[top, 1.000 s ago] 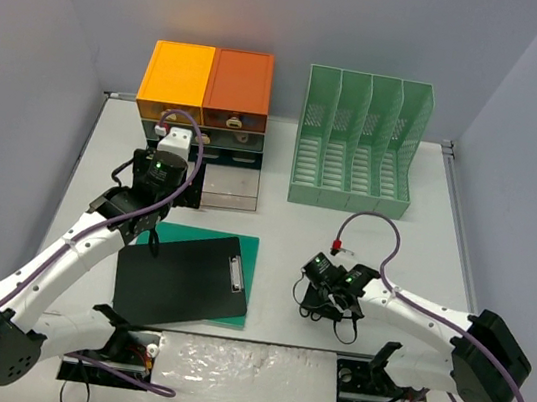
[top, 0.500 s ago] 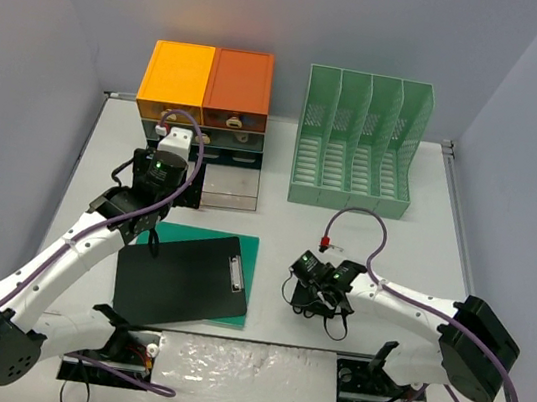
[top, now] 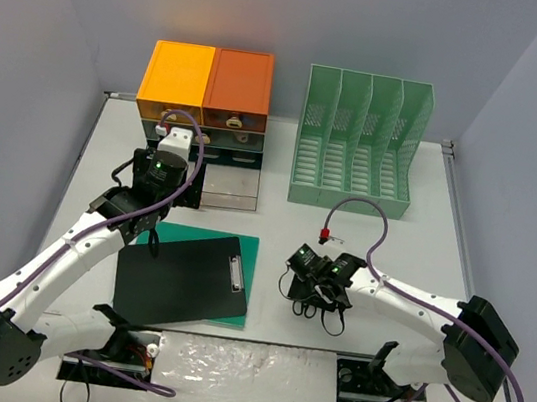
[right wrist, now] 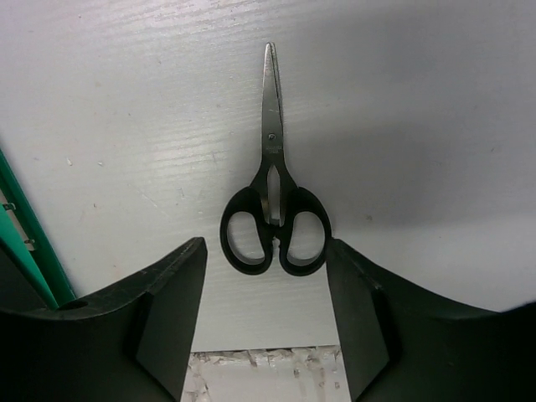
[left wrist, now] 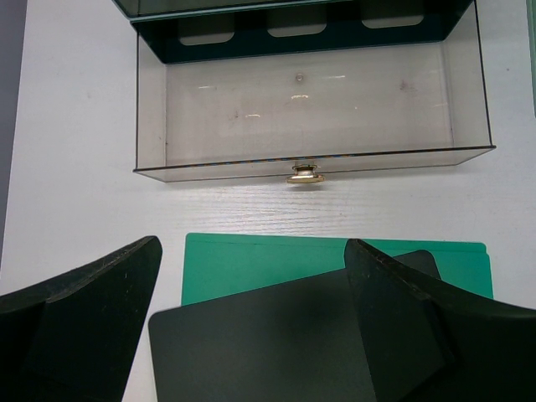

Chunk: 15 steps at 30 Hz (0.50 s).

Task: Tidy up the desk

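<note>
The desk is a white tabletop. A black clipboard lies on a green folder at the front left. Black-handled scissors lie flat on the desk with their blades closed and pointing away. My right gripper hovers open over them, its fingertips either side of the handles and holding nothing; in the top view it is right of the clipboard. My left gripper hangs open and empty above the clipboard and folder, facing an open clear drawer.
An orange-topped drawer unit stands at the back left with its bottom clear drawer pulled out, gold knob toward me. A green slotted file rack stands at the back right. Grey-lilac walls enclose the desk.
My right gripper has shifted a little left toward the clipboard and its jaws have spread wider over the scissors. The left arm has not moved.
</note>
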### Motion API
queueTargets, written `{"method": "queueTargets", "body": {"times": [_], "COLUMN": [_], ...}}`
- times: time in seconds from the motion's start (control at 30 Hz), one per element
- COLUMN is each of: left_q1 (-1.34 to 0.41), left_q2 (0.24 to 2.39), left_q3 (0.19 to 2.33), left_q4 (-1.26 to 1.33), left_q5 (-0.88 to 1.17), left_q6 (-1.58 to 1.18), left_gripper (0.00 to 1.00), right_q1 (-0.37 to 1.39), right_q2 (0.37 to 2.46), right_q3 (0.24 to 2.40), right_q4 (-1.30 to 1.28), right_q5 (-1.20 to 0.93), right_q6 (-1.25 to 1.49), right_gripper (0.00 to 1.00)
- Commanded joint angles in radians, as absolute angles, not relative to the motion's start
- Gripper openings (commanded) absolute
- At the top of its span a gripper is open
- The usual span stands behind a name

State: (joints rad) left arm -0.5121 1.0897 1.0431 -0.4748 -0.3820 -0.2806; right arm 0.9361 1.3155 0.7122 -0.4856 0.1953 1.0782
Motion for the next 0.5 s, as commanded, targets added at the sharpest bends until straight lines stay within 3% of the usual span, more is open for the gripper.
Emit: {"method": "queueTargets", "body": {"times": [0.0,0.27,0.47], "left_q1": [-0.515,-0.516,-0.517], "left_q2": [1.066,1.069,1.068], "left_q3": [1.058,1.057,1.060], "left_q4": [-0.438,-0.434,-0.439], "left_q5": [-0.383,-0.379,-0.380], "left_q6": [-0.271,-0.273,-0.276], "left_gripper": [0.89,0.89,0.89], "right_q1": [0.948,0.962,0.972], "right_q2": [1.318,1.327,1.332], "right_q3": [0.758,0.735,0.683], "right_q4": [-0.540,-0.532,-0.488], "right_q5": [0.254,0.250,0.230], "right_q6": [1.101,1.108,1.119], "right_gripper": [0.52,0.42,0.39]}}
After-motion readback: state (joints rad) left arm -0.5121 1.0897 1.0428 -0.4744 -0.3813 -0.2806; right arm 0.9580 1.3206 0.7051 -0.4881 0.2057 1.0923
